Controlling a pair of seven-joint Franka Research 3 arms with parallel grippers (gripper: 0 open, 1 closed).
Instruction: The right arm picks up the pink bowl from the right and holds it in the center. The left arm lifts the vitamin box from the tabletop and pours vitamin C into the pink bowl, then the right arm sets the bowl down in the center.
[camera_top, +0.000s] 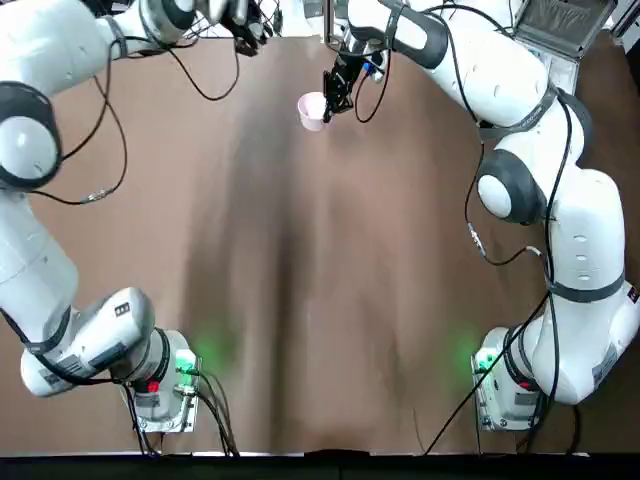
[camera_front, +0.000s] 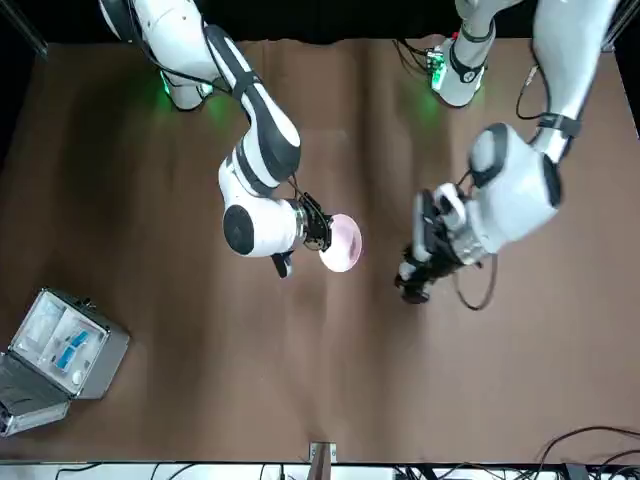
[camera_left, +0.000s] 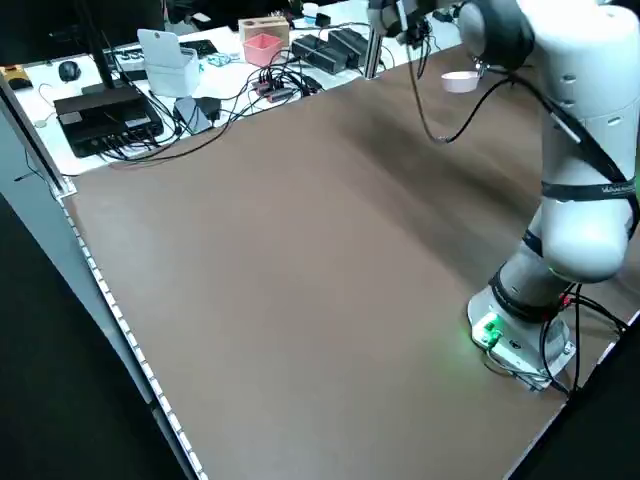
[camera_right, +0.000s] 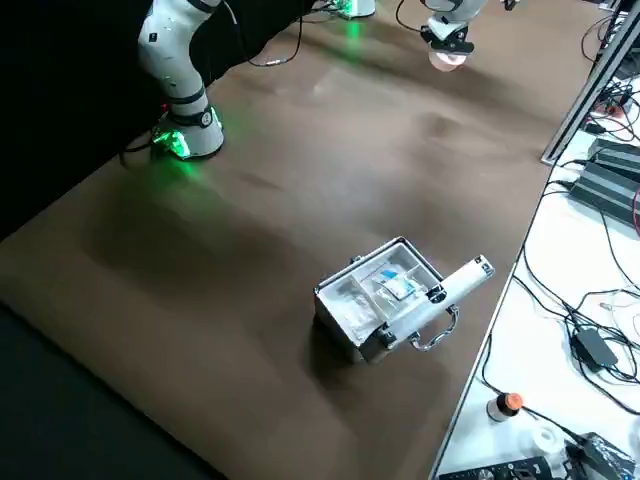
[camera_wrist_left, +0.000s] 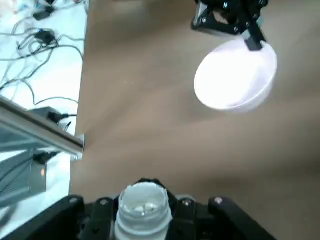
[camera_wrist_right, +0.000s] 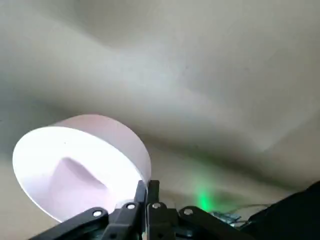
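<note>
While the right gripper (camera_top: 335, 92) has its fingers pinched on the rim of the pink bowl (camera_top: 312, 110), we see the bowl held off the brown table (camera_top: 320, 300), roughly upright. In the right wrist view the fingers (camera_wrist_right: 148, 192) clamp the bowl (camera_wrist_right: 80, 165) wall, one inside and one outside. Beside the bowl, apart from it, the left gripper (camera_front: 412, 280) hangs above the table. We see in the left wrist view the vitamin box (camera_wrist_left: 142, 207) gripped between that gripper's fingers, its mouth open, small tablets visible inside, the bowl (camera_wrist_left: 235, 75) beyond it. Well away from the bowl, near the table edge, a grey hinged case (camera_right: 385, 300) lies open.
</note>
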